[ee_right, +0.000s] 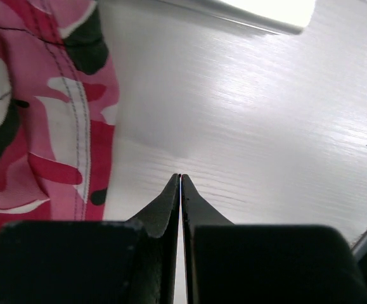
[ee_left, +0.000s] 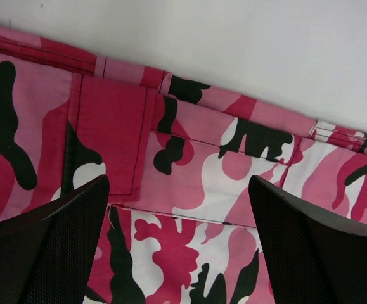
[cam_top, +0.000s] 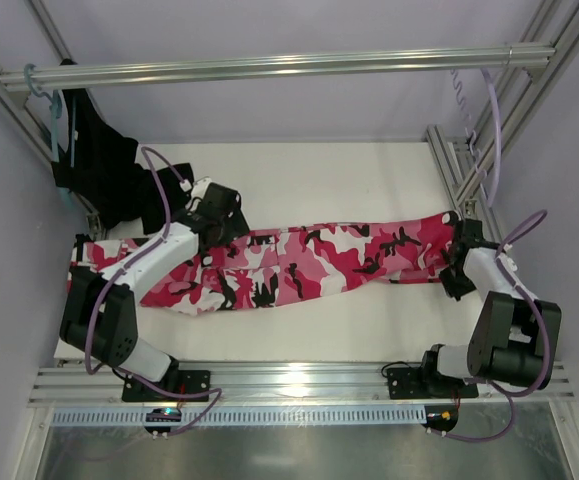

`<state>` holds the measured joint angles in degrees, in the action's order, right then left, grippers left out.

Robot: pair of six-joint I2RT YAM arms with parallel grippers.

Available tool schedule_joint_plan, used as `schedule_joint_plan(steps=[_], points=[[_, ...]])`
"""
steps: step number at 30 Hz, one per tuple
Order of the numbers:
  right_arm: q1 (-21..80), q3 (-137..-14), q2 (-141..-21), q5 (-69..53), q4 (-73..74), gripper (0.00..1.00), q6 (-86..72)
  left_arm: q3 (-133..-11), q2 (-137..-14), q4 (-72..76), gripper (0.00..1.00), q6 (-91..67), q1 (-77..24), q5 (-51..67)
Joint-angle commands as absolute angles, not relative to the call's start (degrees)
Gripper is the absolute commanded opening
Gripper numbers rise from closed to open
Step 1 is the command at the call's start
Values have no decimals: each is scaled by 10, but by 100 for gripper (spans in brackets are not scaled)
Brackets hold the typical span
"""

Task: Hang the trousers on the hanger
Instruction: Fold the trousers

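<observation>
Overhead view of a white table [cam_top: 319,175] with two robot arms at its near edge. The trousers [cam_top: 309,262], in pink, crimson, white and black camouflage, lie stretched flat across the table, wider end at the left. The left gripper [cam_top: 217,212] hovers over that wider end. Its wrist view shows two dark fingertips [ee_left: 56,240] spread wide above a pocket flap, holding nothing. The right gripper [cam_top: 457,268] sits at the cuff end, its fingers [ee_right: 164,212] pressed together with nothing between them, over bare table just beside the leg seam. The hanger [cam_top: 495,120], a thin pale lilac line (easy to mistake for a cable), appears to hang from the rail [cam_top: 269,68] at the far right, well apart from the trousers. A black garment [cam_top: 99,170] on a teal hanger [cam_top: 57,120] hangs at the far left. Several things could go wrong from here. The right fingers could miss the cuff because they sit beside the cloth. The left fingers might pinch only the pocket flap, so the cloth sags or slips when lifted. The long legs may drag or slide off the thin hanger bar.
</observation>
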<state>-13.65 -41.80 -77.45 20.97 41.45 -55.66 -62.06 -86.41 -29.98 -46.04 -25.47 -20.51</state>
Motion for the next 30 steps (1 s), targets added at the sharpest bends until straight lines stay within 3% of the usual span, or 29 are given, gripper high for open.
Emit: schedule_joint_plan(steps=[1,8,12,16,30], points=[[-150,-395,-733,250,439,4,-548,-609,-850,-306,90,-458,-255,-219],[-194,-372,-645,214,372,4,-458,-614,-860,-340,91,-450,-255,-211],[-233,-396,-652,150,323,41,-402,-591,-809,-324,90,-450,-255,-169],[-243,-393,-676,103,262,53,-369,-573,-780,-312,90,-442,-255,-139],[-294,-384,-743,79,164,57,-363,-576,-744,-323,89,-451,-255,-135]])
